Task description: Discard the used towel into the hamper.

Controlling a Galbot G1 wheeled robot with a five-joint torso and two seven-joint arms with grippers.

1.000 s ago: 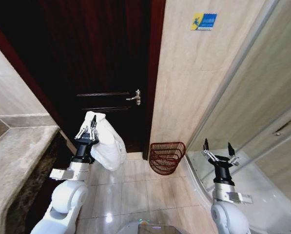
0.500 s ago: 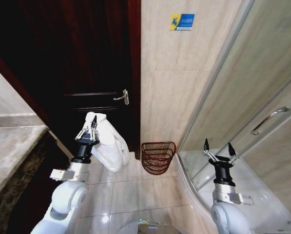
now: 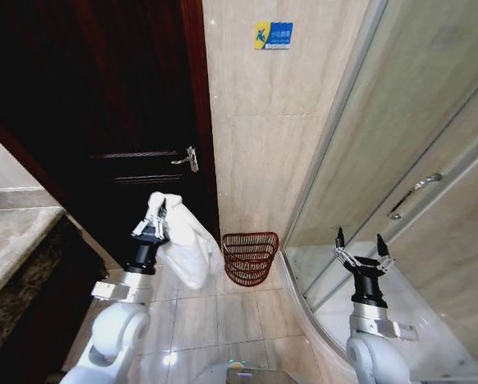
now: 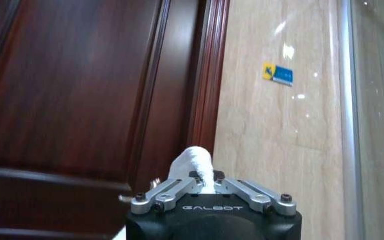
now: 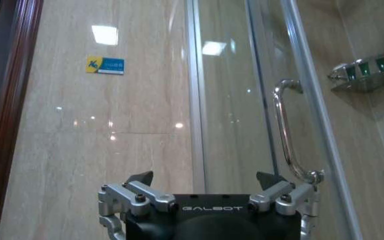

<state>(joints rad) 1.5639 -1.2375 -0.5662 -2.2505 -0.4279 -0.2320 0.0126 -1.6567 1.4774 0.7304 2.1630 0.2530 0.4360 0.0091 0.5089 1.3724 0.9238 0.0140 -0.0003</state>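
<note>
Head view: left hand (image 3: 154,219) raised in front of the dark wooden door (image 3: 102,120), fingers clamped on the top of the white towel (image 3: 186,248), which hangs in a loose bundle below and to the right of the hand. The hamper (image 3: 249,258) sits on the tiled floor (image 3: 222,312) against the beige wall (image 3: 279,144), at the foot of the door frame and just beside the curved glass shower screen (image 3: 399,136). Towel's lower edge is near the hamper's rim but off to its left, not over the opening. Right hand (image 3: 359,250) held up in front of the shower, fingers spread, holding nothing.

Left wrist view: left hand (image 4: 209,192) closed, a tuft of towel (image 4: 193,162) poking up between the fingers. Door and wall with a small blue and yellow sign (image 4: 279,74) beyond.

Right wrist view: right hand (image 5: 209,192) open and empty, facing the shower screen and its metal handle (image 5: 287,132).

Risks, as I judge them: the hamper is small and low, so a release from this height and offset would likely put the towel on the floor or draped over the rim. The bulky hanging cloth could also brush the light wire basket and tip or shove it.
</note>
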